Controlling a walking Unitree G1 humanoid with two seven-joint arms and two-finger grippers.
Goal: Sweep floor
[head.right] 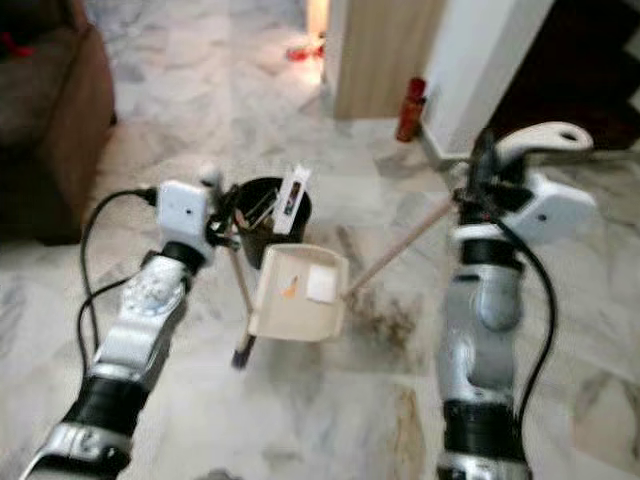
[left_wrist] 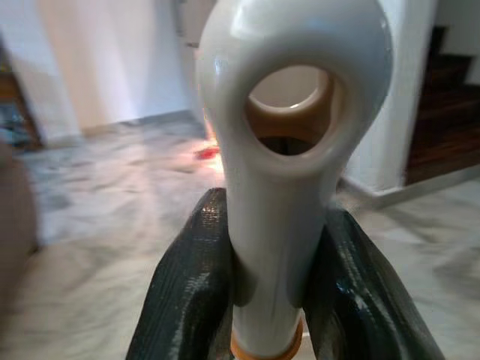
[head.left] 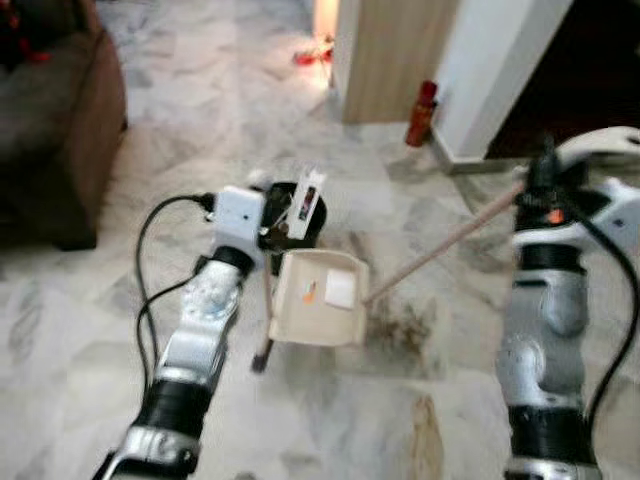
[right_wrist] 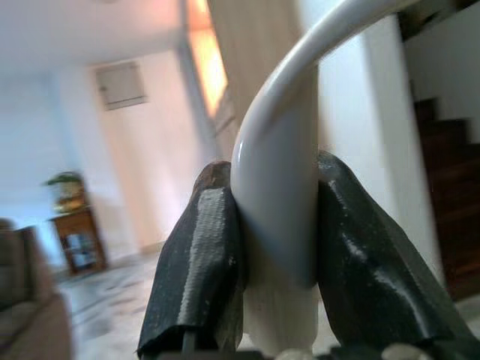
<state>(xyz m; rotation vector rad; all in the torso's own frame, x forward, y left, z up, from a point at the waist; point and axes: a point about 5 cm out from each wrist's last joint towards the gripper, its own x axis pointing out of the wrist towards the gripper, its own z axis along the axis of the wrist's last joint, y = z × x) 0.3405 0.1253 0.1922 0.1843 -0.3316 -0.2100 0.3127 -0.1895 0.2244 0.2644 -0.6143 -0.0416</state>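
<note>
The left claw (left_wrist: 266, 292) is clamped on the cream handle of the broom (head.left: 318, 296), its two black fingers (left_wrist: 187, 285) pressed to either side of the stem just below the hanging loop; the handle runs down past the wrist at middle left of the head views to the broom's dark bristles by the left edge of the pan, which sits on the marble floor (head.left: 200, 120) at centre frame with its mouth tipped up toward the camera and a scrap of white paper (head.left: 339, 289) and an orange speck inside. The right claw (right_wrist: 274, 247) is closed likewise round the curved white top of the dustpan's handle, at right of frame, and the wooden stick slants down and leftward to end right beside the pan's right edge. A smear of brown dirt (head.left: 400, 325) lies on the floor just right of the pan and below the lower end of the dustpan's stick, with another stain (head.left: 428, 425) lower down. Behind the pan stands a small black bin (head.right: 270, 215) with papers poking out; a sofa (head.left: 60, 120) fills the upper left, a red bottle (head.left: 422, 113) stands by the wall at upper centre. To my eye the job here is to lay the pan's lip flat against the floor facing the dirt, then draw the broom in short strokes toward it, keeping the pan steady so nothing slips beneath.
</note>
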